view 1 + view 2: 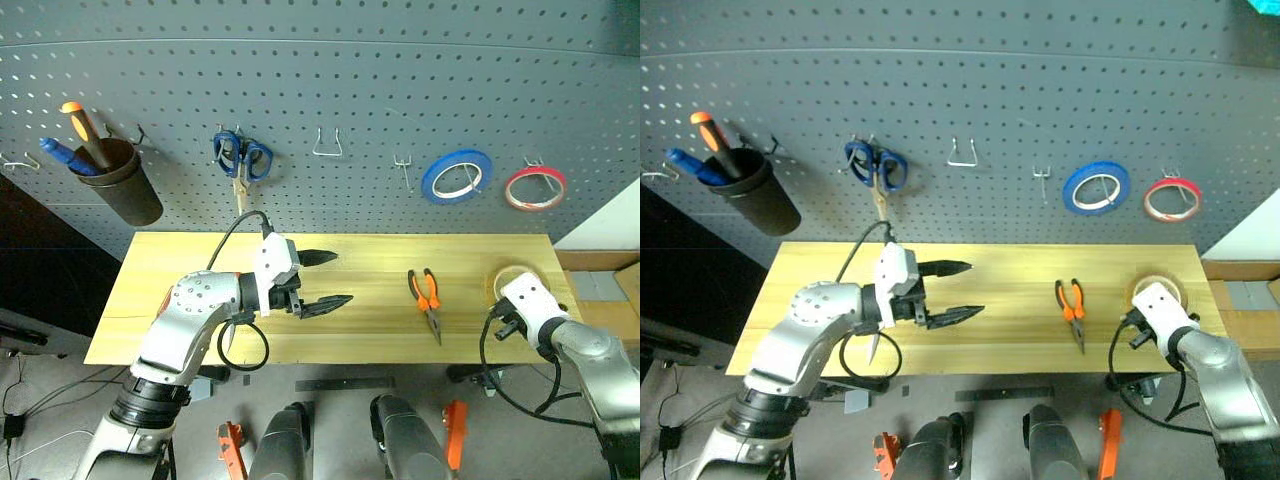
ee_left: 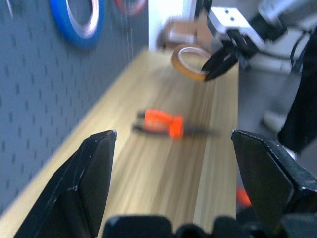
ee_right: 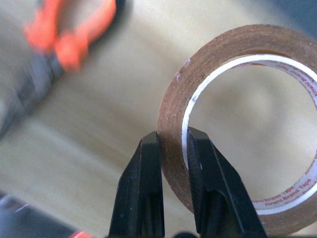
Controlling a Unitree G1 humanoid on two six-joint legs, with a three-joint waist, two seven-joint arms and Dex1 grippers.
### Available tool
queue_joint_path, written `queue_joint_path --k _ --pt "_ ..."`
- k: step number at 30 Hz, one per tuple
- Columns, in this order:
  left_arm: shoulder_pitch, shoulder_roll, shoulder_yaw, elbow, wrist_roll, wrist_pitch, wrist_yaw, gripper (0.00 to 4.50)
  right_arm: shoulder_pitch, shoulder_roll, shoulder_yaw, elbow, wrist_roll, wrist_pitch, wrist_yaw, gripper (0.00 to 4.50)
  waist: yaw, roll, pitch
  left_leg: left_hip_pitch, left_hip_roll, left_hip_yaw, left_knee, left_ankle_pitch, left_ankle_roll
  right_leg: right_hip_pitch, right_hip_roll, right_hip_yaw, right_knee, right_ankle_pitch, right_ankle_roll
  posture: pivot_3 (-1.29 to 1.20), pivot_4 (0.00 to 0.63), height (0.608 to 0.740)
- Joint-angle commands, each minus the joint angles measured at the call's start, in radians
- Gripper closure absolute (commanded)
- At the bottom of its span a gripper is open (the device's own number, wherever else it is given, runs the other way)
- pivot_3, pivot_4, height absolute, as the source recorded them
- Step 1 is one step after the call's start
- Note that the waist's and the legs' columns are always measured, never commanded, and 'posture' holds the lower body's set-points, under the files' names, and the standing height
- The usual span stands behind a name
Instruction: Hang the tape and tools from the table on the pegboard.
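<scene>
Tape step underway: at the right edge of the head view, the right gripper [image 3: 171, 144] is clenched on the rim of the tape [image 3: 237, 124], just over the table [image 1: 200, 300]. The left gripper [image 1: 325, 278] waits released, mid-frame. Next, I reckon: raise the tape to a free hook on the pegboard [image 1: 350, 80]; the pliers [image 1: 427, 300] lie waiting.
</scene>
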Motion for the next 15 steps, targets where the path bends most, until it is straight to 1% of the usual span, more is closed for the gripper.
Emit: queue_joint_path --k 1,4,7,11,15 --pt "0.018 -0.02 0.036 -0.053 -0.035 -0.021 0.026 0.52 0.057 0.01 0.016 -0.225 -0.11 -0.054 -0.087 4.4 0.001 0.0 0.0 -0.001 0.0 0.0 0.0 0.001 -0.001 -0.001 0.001 -0.001 0.0 0.0 0.0 -0.19 0.241 0.74" --pt "0.022 -0.035 0.08 -0.038 -0.042 -0.023 0.075 0.52 0.036 0.025 0.092 -0.316 -0.21 -0.107 -0.135 4.4 0.001 0.0 0.0 -0.001 0.001 0.002 0.0 0.002 -0.003 -0.001 0.003 -0.001 0.0 -0.001 0.002 -0.2 0.236 0.74" --pt "0.022 -0.031 0.137 -0.001 -0.034 -0.042 0.12 0.52 -0.085 0.057 0.194 -0.33 -0.291 -0.188 -0.164 4.4 -0.01 0.0 0.0 -0.001 0.003 0.003 0.001 0.003 -0.005 -0.002 0.005 0.0 0.0 0.002 0.001 -0.2 0.228 0.74" --pt "0.004 -0.021 0.163 0.018 -0.037 -0.041 0.132 0.52 -0.205 0.099 0.255 -0.243 -0.302 -0.236 -0.145 4.4 -0.016 -0.003 -0.002 -0.001 0.004 0.003 0.002 0.005 -0.007 -0.002 0.007 -0.001 0.002 0.004 0.0 -0.18 0.216 0.74" --pt "-0.02 -0.014 0.167 0.023 -0.029 -0.047 0.139 0.52 -0.344 0.14 0.283 -0.067 -0.285 -0.334 -0.147 4.4 -0.013 -0.004 -0.002 -0.003 0.003 0.001 0.003 0.005 -0.007 -0.002 0.007 -0.001 0.002 0.007 -0.005 -0.15 0.206 0.74"
